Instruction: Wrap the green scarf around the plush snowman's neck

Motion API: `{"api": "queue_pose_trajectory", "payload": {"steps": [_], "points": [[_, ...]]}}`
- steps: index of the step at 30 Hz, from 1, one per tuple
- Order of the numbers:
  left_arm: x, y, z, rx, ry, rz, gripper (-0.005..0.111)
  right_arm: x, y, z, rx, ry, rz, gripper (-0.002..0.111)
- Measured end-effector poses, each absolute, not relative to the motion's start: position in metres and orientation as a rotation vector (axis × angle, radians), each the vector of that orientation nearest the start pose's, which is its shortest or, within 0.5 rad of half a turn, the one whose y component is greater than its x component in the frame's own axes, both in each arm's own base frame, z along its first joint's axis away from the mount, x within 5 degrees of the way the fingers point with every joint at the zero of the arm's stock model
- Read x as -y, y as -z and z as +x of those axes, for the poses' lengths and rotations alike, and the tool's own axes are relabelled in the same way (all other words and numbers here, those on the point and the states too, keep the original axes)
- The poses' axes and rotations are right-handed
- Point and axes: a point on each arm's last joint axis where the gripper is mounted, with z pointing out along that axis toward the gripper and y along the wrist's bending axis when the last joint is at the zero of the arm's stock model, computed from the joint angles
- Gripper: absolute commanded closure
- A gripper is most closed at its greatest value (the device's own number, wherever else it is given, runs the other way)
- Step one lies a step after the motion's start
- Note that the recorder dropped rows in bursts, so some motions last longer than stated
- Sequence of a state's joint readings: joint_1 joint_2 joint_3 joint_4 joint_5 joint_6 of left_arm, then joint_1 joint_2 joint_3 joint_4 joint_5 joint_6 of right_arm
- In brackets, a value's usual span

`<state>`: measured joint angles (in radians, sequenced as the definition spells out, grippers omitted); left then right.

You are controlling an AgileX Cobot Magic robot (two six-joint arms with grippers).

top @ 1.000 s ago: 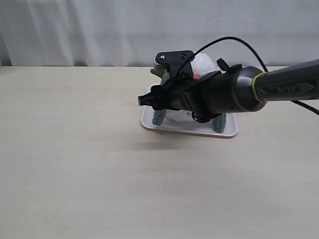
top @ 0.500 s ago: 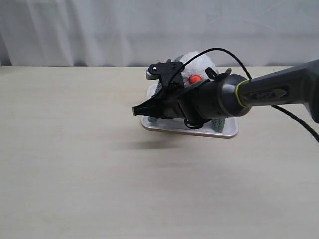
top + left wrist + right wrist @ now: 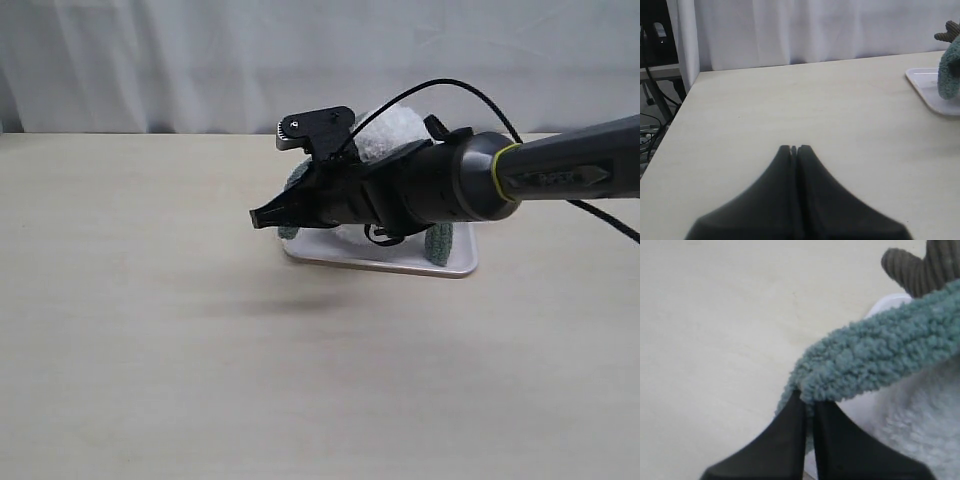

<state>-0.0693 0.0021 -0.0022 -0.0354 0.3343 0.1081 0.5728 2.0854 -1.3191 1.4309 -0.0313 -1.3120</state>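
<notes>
At the right gripper (image 3: 809, 399): jaws all but together, only a thin slit between, nipping a fold of the scarf (image 3: 875, 352) at the very tips. Poised off the table (image 3: 150, 330), just past the tray (image 3: 400, 264) edge on the left of the exterior view. From that pinch, a fuzzy green band running back across the front of the snowman (image 3: 392, 135), under a brown twig arm (image 3: 920, 265). At the other side of the tray, a second green end hanging down to the tray floor. On the tray, largely hidden behind the right arm (image 3: 480, 185), the snowman itself. At the left gripper (image 3: 794, 149): jaws pressed shut, nothing between them, touching nothing, over the table well apart from the tray.
</notes>
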Motion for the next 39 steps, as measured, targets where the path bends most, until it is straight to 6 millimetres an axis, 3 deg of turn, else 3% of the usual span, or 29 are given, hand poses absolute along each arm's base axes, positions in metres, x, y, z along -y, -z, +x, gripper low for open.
{"api": "queue_pose_trajectory", "payload": {"steps": [19,39], "points": [[0.005,-0.184,0.054,-1.812,0.007,0.139,0.107,-0.208,-0.143,0.353,-2.252,-0.159,-0.606,0.104],[0.005,-0.184,0.054,-1.812,0.007,0.139,0.107,-0.193,-0.132,0.342,-2.259,-0.011,-0.703,0.104]]}}
